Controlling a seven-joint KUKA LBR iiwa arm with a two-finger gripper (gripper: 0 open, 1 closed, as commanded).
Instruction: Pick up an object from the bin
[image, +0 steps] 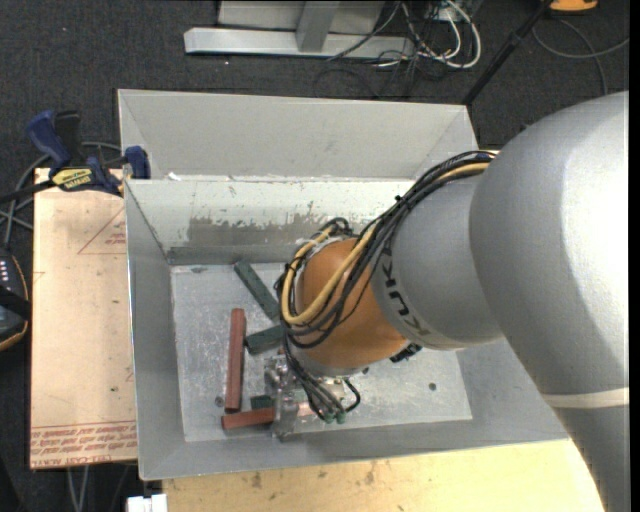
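My gripper (285, 412) is down near the bin's front edge, left of centre, below the orange cover. Its tip is right beside the end of a short reddish-brown block (246, 421) lying flat along the front. A long reddish-brown stick (236, 358) lies upright in the picture just left of the gripper, its lower end close to the short block. A dark green bar (256, 286) lies slanted further back, and a second dark green piece (263, 340) pokes out from under the cover.
The arm and its orange cover with cables hang over the bin's middle and right, hiding the floor beneath. A small dark speck lies on the floor at the right.
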